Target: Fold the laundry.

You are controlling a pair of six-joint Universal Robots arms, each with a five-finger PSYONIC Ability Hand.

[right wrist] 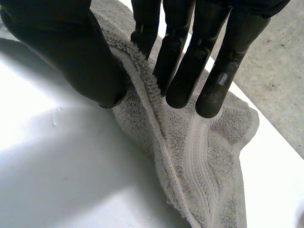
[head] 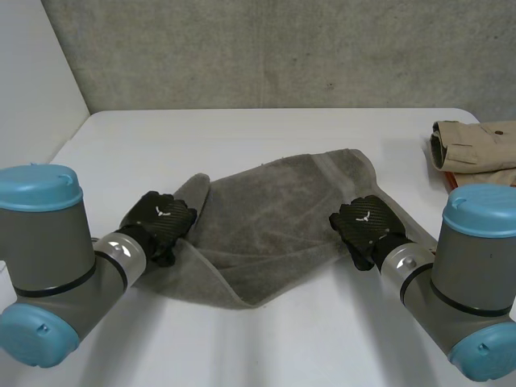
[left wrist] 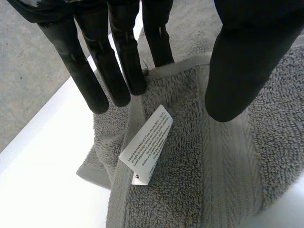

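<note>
A grey towel lies rumpled across the middle of the white table. My left hand is at its left corner. In the left wrist view, the left hand holds its fingers straight above the towel, tips at the hem, with the thumb standing apart. A white care label lies on the cloth just beyond the fingertips. My right hand is at the towel's right edge. In the right wrist view, the right hand pinches a raised ridge of towel between thumb and fingers.
A folded beige garment lies at the table's back right, with something orange under it. A concrete wall stands behind the table. The table's left edge runs well away from my left hand.
</note>
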